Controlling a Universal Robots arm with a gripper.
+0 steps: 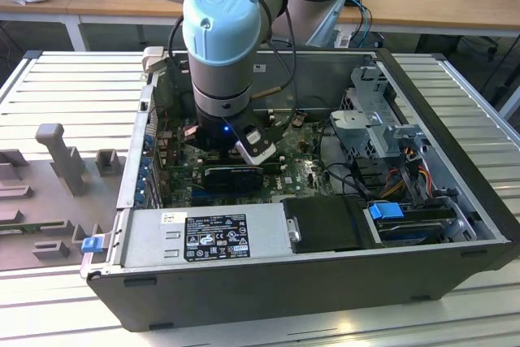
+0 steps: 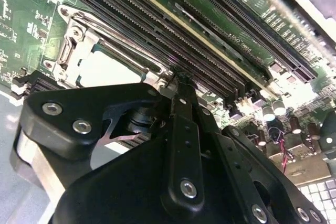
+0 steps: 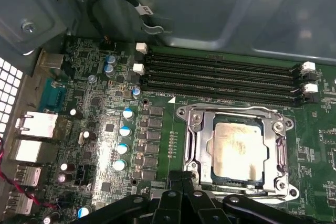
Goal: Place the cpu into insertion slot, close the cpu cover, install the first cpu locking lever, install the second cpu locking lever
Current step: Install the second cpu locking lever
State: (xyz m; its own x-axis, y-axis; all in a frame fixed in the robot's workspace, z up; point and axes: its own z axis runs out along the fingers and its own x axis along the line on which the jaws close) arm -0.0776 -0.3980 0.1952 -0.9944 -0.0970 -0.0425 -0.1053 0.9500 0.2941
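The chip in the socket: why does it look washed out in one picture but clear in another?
In the second wrist view, glare bleaches the cpu nearly white; in the first wrist view, softer light leaves the cpu pale beige and mottled inside the cpu cover.
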